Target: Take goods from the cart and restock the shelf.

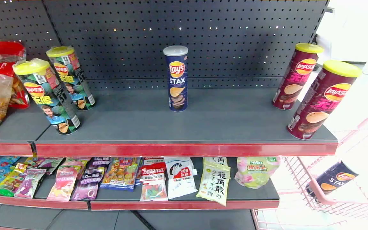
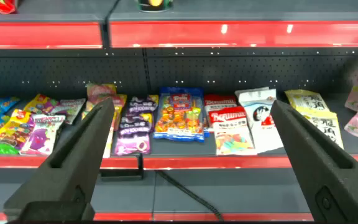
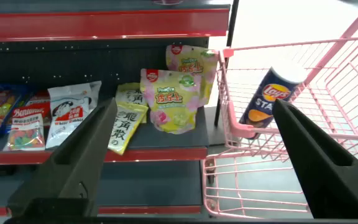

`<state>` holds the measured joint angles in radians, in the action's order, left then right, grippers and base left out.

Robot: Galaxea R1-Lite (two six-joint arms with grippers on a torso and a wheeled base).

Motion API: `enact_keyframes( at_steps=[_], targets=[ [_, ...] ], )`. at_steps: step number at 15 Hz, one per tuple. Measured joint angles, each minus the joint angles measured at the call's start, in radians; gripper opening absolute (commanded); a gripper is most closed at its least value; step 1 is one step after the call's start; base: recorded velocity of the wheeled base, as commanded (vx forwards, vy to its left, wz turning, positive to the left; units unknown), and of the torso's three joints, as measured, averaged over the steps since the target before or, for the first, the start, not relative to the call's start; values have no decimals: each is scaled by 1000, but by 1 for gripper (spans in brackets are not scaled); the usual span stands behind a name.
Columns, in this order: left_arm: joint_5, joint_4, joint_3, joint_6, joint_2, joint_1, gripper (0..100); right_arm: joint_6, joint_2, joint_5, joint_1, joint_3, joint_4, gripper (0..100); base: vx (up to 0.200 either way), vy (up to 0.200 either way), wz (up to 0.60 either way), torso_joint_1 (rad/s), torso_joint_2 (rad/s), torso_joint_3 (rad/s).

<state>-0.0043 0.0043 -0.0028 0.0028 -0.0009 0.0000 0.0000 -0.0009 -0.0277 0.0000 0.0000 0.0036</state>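
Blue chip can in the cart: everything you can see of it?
The blue chip can is a dark-blue, cardboard-looking tube with a pale lid on, a red-and-yellow logo and a chip picture. It sits tilted inside the pink wire cart, lid end up, with its base hidden behind the cart's rim. The open right pincer is apart from it.
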Motion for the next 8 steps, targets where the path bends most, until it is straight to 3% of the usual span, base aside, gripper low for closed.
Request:
enact_keyframes(
  at_steps=[8],
  targets=[
    [0,0,0,0,0,0,100,0,0,0,0,0,0,100,0,-200,0,2,2,2]
  ],
)
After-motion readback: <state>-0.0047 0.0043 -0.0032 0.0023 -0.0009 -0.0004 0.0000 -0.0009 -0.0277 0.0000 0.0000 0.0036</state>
